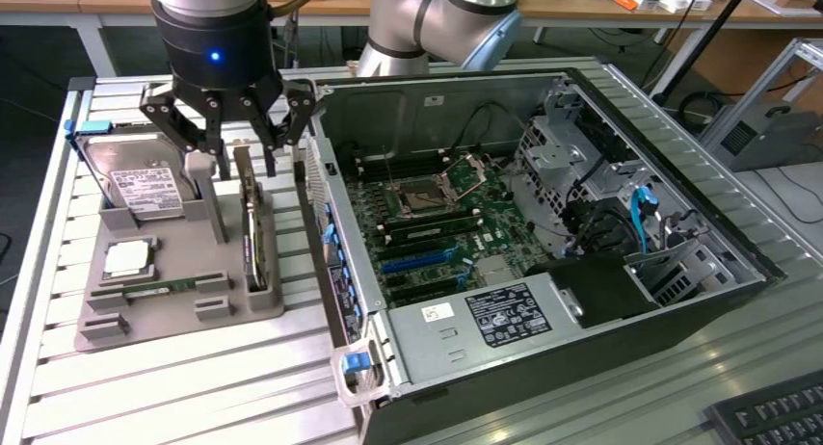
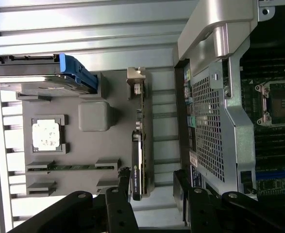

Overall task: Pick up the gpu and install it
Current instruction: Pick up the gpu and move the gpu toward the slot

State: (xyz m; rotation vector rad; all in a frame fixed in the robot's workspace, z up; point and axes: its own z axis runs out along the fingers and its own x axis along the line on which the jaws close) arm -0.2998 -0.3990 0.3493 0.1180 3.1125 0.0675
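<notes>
Open PC case [image 1: 414, 98] sits on the exterior view's right, w/ the grey parts tray [image 1: 168, 318] just beside it on the left. My gripper [image 1: 238, 164] hangs over the tray, fingers spread wide, holding nothing. Hard drive [image 1: 142, 190] stands at the tray's far end. The gpu [image 1: 252, 238] stands on edge in its slot, directly below me, between my fingers; prob. not touching yet. CPU [image 1: 129, 259] and RAM stick [image 1: 161, 288] lie flat nearby.

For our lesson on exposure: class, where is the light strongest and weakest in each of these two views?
Exterior view: the hard drive gleams silver, while the computer case goes dark around its black lower shroud. Wrist view: the case's bare metal corner glares near white; the gripper is an unlit silhouette flanking the gpu.
</notes>
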